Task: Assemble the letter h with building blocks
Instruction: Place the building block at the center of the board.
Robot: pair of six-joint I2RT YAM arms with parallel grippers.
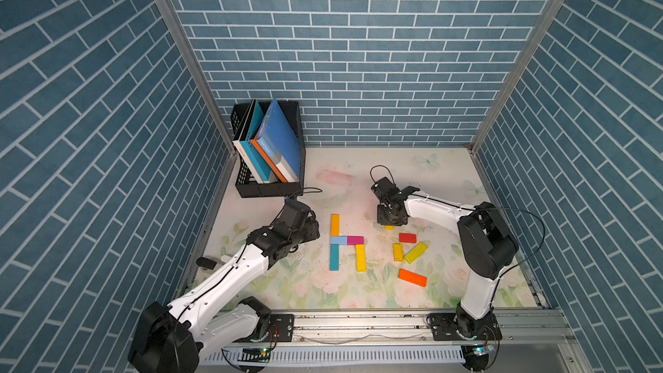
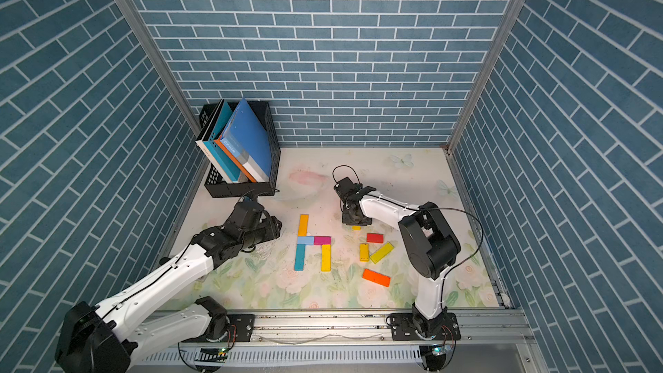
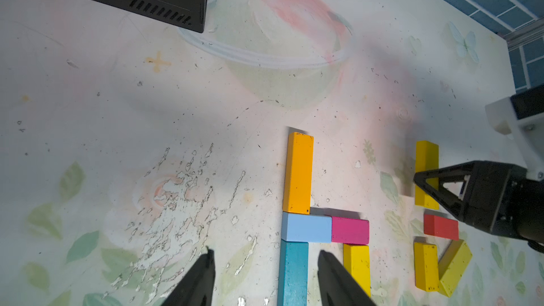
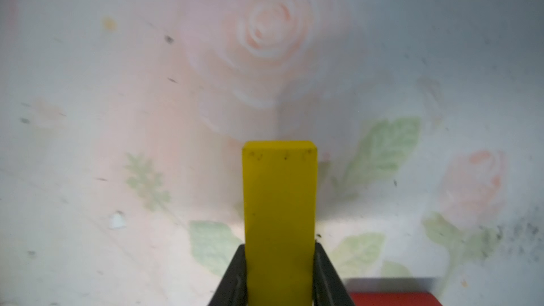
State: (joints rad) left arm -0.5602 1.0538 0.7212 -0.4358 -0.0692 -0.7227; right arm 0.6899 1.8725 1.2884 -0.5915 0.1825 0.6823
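On the floral desk (image 1: 341,181) an h of building blocks (image 1: 339,240) looks finished; the right fingers (image 4: 232,281) clamp a spare yellow block (image 4: 279,201), the left fingers (image 3: 197,278) stand apart, empty.

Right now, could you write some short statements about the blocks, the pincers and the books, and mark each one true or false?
1. The right pincer is shut on a yellow block. True.
2. The magenta block touches the light blue block. True.
3. The red block touches the magenta block. False: the red block lies well apart from it.
4. The left pincer grips the teal block. False: the left pincer is open and holds nothing.
5. The books lie flat on the table. False: the books stand leaning in a black bin.
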